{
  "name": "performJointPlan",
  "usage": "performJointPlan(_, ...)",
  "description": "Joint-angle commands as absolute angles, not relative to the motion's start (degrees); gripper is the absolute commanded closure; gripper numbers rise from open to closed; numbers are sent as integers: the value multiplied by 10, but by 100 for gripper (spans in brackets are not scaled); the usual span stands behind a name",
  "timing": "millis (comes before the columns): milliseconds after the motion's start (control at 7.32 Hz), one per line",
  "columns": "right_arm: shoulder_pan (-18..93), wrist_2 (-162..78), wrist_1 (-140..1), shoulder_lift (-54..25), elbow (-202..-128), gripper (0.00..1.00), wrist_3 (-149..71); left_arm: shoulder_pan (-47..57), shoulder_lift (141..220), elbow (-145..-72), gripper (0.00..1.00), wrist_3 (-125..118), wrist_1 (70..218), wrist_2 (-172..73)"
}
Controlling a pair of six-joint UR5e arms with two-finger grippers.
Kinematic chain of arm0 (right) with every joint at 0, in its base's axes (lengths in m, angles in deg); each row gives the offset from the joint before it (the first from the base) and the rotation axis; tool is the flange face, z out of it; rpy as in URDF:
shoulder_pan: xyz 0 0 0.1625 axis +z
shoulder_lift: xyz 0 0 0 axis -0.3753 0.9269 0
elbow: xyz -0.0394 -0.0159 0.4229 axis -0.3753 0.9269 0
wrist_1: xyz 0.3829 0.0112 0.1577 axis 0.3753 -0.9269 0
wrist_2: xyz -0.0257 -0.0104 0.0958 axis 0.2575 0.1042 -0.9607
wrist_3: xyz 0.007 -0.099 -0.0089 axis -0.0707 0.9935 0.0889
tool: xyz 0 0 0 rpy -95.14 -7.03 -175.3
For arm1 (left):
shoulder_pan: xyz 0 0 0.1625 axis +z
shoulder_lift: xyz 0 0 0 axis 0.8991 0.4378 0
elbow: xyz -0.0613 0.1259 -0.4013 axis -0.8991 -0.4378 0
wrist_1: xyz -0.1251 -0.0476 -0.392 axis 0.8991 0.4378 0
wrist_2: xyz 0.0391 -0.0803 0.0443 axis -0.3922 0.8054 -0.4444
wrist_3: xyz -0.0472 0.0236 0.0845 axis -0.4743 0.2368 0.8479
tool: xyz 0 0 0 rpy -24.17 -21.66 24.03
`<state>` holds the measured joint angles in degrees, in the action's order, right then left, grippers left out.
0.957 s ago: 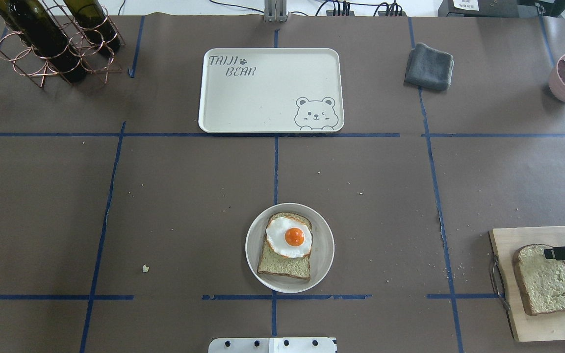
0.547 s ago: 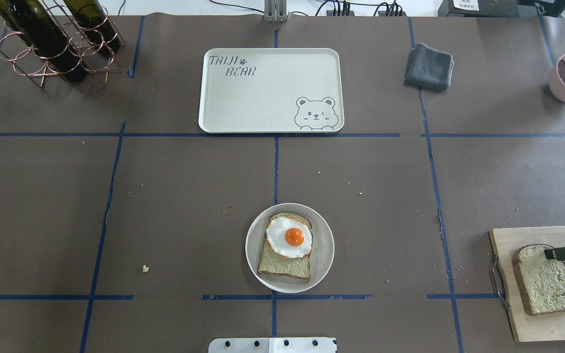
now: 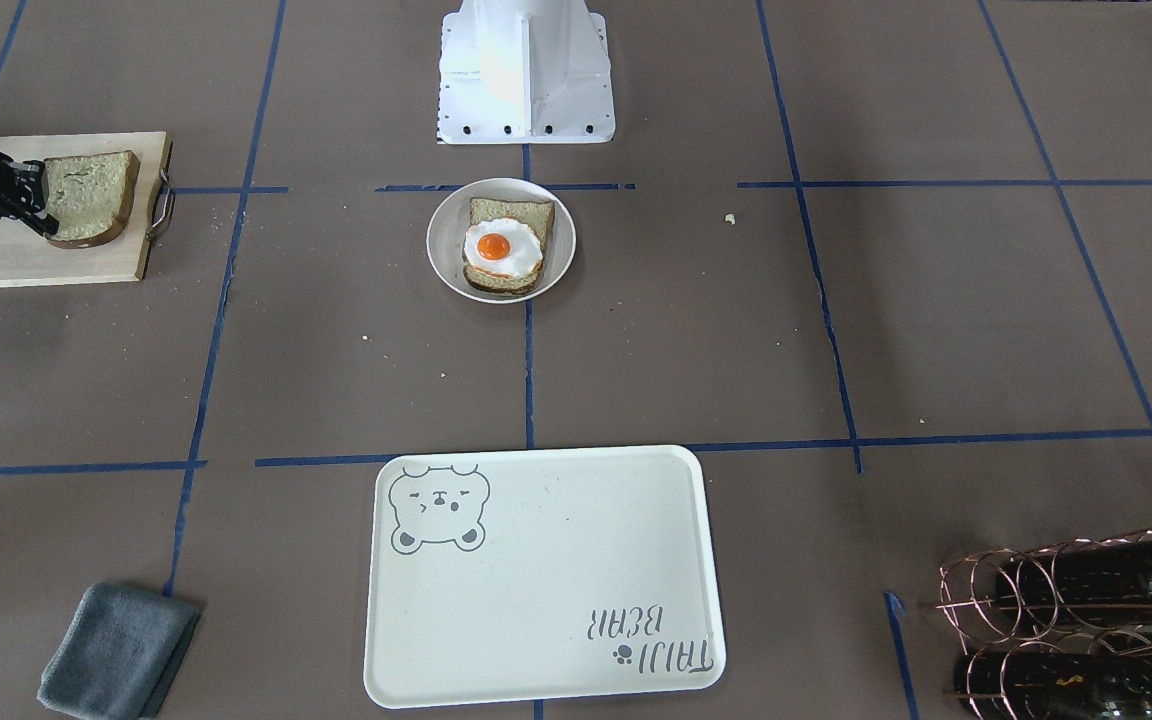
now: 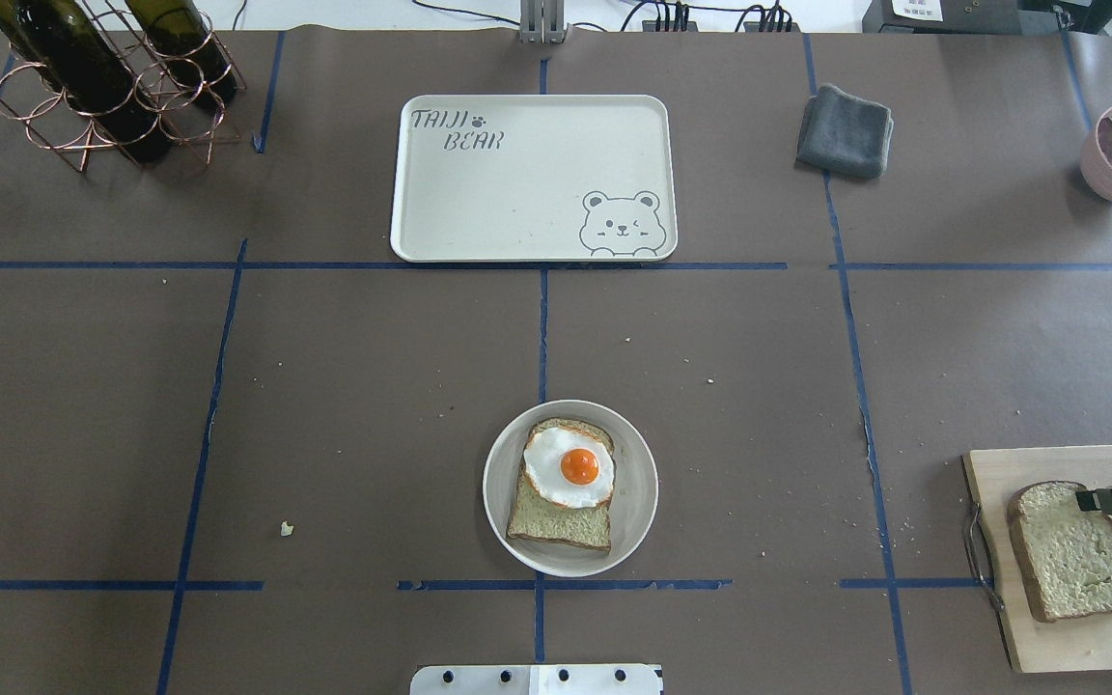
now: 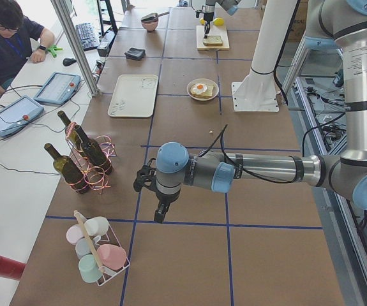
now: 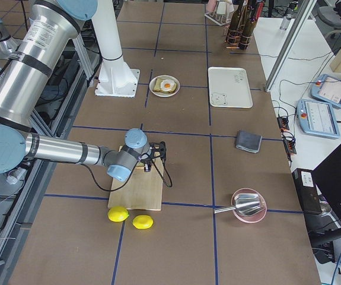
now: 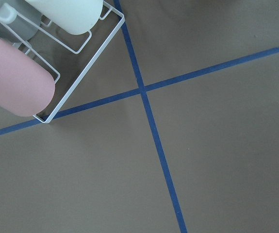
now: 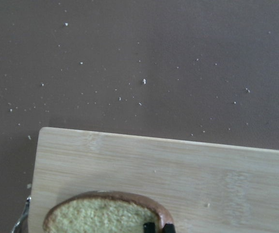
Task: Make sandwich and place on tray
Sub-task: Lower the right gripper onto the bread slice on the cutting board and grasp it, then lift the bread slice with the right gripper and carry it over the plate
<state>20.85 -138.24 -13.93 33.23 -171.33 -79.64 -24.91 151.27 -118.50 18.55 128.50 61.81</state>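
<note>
Shifted slightly on wooden board [image 4: 1058,642]: loose bread slice [image 4: 1072,560], crust pinched in narrow right claw [image 8: 158,227]; left claw [image 5: 160,213]: empty. Egg-topped slice [image 4: 561,526] on plate [image 4: 643,492], tray [image 4: 517,183] beyond. Might tear or slip from edge-only grip.

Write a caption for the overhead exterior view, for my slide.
Right gripper at the crust of a bread slice on the wooden board; egg-topped slice on the plate, tray beyond.

Two bread slices [image 4: 561,526] [image 4: 1077,569], one fried egg [image 4: 568,466], one tray [image 4: 532,179], one plate [image 4: 638,492], one board [image 4: 1058,642], two lemons [image 6: 118,214] [image 6: 142,221]
</note>
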Motion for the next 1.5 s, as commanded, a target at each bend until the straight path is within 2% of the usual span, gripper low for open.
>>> performJointPlan(0,211,-1423,-92,334,-1709,100,-795,-249,1513,-1185,0,185,1285,618)
performJointPlan(273,224,-1482,-61,325,-1709,100,-797,-249,1512,-1184,0,185,1285,618)
performJointPlan(683,269,-1558,-54,267,-1713,100,-811,-249,1512,-1180,0,185,1285,618)
performJointPlan(1093,267,-1553,-66,112,-1695,100,-870,-249,1507,-1180,0,185,1285,618)
performJointPlan(1366,218,-1494,-71,37,-1675,100,-916,-249,1506,-1176,0,185,1284,618)
